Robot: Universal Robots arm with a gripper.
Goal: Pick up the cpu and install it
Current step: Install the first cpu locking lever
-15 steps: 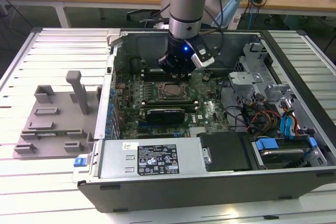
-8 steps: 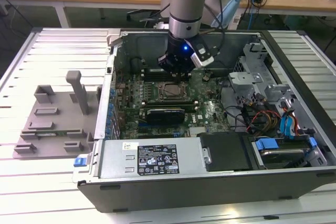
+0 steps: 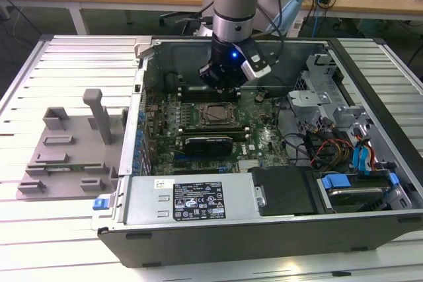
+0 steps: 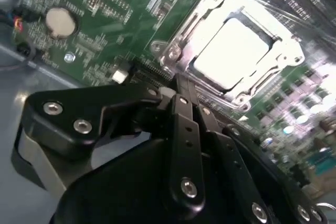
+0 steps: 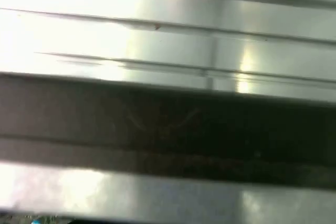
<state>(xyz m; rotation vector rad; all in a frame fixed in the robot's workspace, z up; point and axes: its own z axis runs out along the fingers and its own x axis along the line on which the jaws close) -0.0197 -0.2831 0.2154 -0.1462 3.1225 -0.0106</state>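
Tool [image 3: 221, 87] upright above seated cpu [image 4: 233, 52]

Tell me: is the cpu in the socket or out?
In. The second wrist view shows the cpu lying flat inside the socket's metal frame.

Exterior view: even, bright room light from above; ribbed table [image 3: 73, 64] pale and evenly lit, no hard shadows. Interior of the computer case [image 3: 370, 229] darker, soft shade along its walls. Small blue light glows on the arm's wrist [image 3: 232, 55]. Focus fair across the frame.

Second wrist view: cpu [image 4: 231, 51] blown out to near white by glare. Motherboard [image 4: 105, 35] soft; far corner smeared with pinkish highlights. Claw [image 4: 176, 85] dark, close, slightly blurred.

First wrist view: heavily blurred bands of bright metal and one dark band; specular hot spots, no detail resolvable.
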